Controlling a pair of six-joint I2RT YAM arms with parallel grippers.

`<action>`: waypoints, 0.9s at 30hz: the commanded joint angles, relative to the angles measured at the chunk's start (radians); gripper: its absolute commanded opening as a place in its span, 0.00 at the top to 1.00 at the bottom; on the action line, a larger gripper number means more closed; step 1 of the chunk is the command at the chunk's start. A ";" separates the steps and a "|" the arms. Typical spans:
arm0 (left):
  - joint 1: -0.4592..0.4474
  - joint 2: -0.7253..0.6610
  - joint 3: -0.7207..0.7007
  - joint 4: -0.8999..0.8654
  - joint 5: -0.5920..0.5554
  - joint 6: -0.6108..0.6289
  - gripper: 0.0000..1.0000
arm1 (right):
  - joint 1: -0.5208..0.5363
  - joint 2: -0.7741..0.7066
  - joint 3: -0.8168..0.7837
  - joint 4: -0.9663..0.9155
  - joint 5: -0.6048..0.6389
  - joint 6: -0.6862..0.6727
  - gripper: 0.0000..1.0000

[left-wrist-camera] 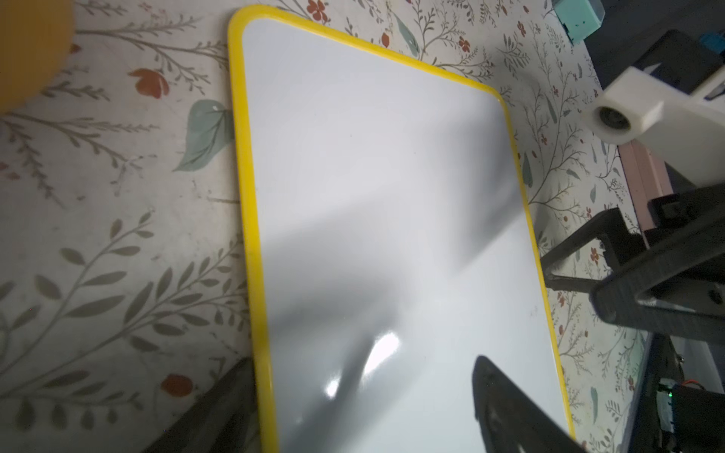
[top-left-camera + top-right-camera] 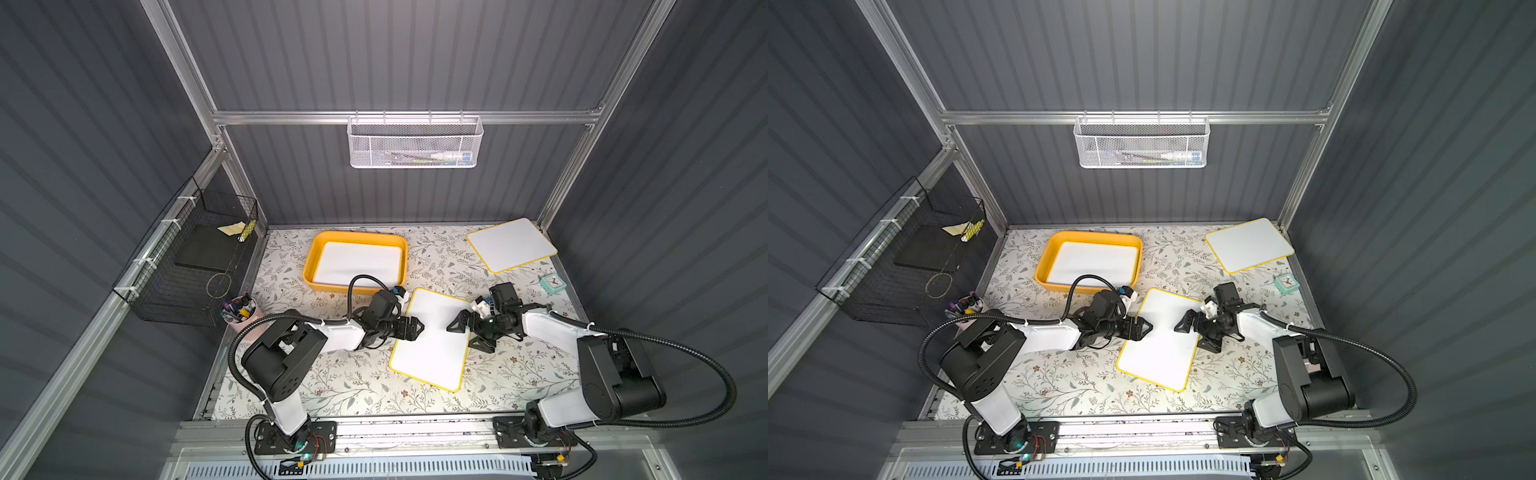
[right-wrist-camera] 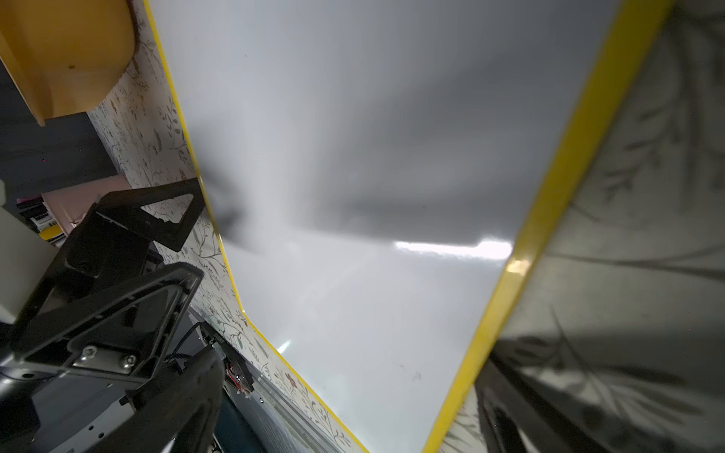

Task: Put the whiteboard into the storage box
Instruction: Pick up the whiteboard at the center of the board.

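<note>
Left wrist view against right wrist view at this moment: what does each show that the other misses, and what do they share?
Only the left wrist view: a corner of the teal clock, and the right gripper seen from outside, jaws open beside one long edge of the whiteboard.

Only the right wrist view: the left gripper seen from outside, jaws open at the opposite long edge.

Both: the yellow-framed whiteboard lying flat on the floral table cover, and part of the orange storage box.

Left arm (image 2: 336, 337) and right arm (image 2: 545, 328) face inward, jaws apart.
</note>
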 commanded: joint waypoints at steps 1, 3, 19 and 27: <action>-0.042 0.091 -0.067 -0.192 0.122 -0.061 0.14 | 0.032 0.029 0.006 0.045 -0.085 0.002 0.01; -0.042 0.088 -0.067 -0.192 0.121 -0.066 0.14 | 0.032 0.023 0.019 0.037 -0.089 0.006 0.01; -0.042 0.121 -0.037 -0.154 0.158 -0.075 0.14 | 0.029 -0.058 0.033 0.012 -0.062 -0.003 0.02; -0.038 0.131 -0.006 -0.250 0.119 -0.025 0.14 | 0.017 -0.107 0.022 0.023 -0.059 -0.004 0.05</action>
